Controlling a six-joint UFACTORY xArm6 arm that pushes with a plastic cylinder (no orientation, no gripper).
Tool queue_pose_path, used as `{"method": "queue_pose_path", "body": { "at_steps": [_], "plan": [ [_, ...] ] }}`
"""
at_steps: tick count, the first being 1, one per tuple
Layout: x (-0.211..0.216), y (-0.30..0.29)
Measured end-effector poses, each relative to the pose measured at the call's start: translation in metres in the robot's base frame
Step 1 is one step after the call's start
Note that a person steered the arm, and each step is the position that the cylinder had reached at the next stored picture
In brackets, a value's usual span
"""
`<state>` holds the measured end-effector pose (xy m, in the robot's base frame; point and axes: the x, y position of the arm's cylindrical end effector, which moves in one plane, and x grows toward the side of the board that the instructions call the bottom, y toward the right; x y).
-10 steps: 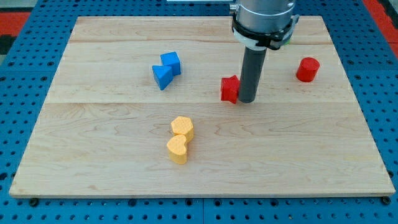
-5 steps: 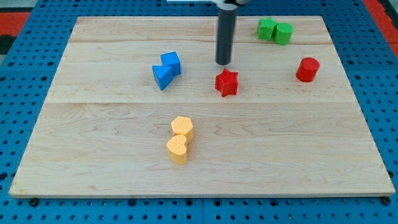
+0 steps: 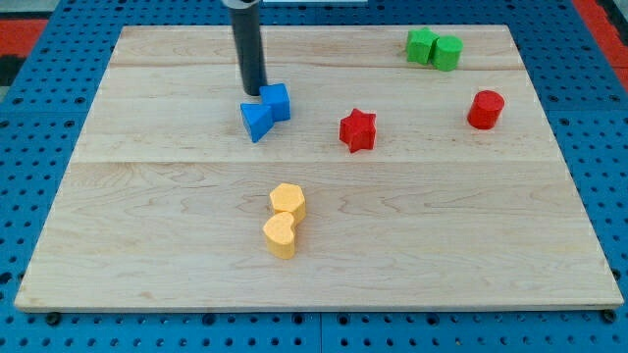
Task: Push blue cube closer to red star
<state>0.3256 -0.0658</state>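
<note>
My tip (image 3: 254, 93) of dark rod, touching blue cube (image 3: 276, 101) at its upper left. Red star (image 3: 358, 129) well apart, rightward on wooden bench (image 3: 442, 226). No jaws fitted.

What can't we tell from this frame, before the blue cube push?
- Contact: my tip sits at the upper-left edge of the blue cube; touching or a hair apart cannot be told in the camera view.
- Arm: cut off by the view's top; only the dark rod shows.
- Second blue block: it abuts the cube and its shape is plainly triangular.
- Green blocks: too small to name shapes.
- Red star: fully visible.
</note>
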Motion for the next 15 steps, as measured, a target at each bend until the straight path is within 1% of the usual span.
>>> {"method": "queue_pose_path", "body": {
  "at_steps": [1,4,5,7,9,10,11,12,14,15],
  "plan": [
    [0.014,0.008],
    [0.045,-0.003],
    [0.045,0.005],
    [0.045,0.045],
    [0.045,0.043],
    [0.040,0.018],
    [0.013,0.017],
    [0.005,0.022],
    [0.007,0.041],
    [0.023,0.045]
  ]
}}
